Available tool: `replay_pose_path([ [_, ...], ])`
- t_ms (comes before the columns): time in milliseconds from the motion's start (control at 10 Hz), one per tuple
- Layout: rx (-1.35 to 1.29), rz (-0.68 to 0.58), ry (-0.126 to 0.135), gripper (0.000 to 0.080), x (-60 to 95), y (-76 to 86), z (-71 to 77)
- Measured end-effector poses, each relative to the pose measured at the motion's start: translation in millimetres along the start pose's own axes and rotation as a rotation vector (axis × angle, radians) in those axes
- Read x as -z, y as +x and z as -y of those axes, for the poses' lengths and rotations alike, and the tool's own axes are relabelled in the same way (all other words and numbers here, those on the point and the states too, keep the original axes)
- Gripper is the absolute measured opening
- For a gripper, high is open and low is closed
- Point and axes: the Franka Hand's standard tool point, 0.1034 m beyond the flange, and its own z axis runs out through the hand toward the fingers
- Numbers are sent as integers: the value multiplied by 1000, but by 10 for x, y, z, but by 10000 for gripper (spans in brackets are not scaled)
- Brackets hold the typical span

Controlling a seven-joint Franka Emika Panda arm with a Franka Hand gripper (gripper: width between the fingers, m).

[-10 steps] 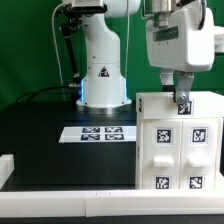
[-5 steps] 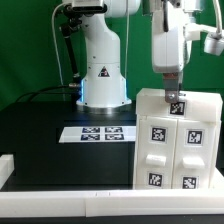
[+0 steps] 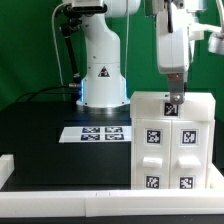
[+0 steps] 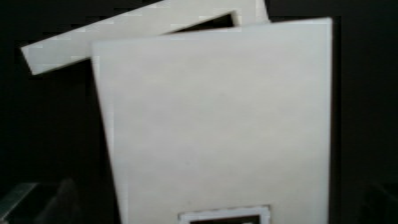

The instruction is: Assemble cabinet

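**Lighting and picture quality**

Exterior view: bright, even, soft overhead light. Low resolution, slightly grainy. Faint blue glow at the robot base [image 3: 100, 98]. Black bench [image 3: 45, 135] matte, almost no glare, detail lost in the dark. White cabinet [image 3: 170, 140] close to blown out, tags crisp enough but unreadable. Soft shading on its side facing the exterior view's left.

Wrist view: dim, soft focus throughout. Cabinet [image 4: 214, 120] a flat grey-white, edges fuzzy, slight pink cast. Background near black, corners murky.
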Motion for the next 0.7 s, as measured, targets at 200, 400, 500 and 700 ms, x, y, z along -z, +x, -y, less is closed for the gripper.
replay_pose_path([
  [200,2,21,10,797,93,-112,-3],
  [400,18,26,15,797,120,-142,-2],
  [500,20,25,13,797,107,-145,-8],
  [700,24,24,12,797,99,-147,-12],
])
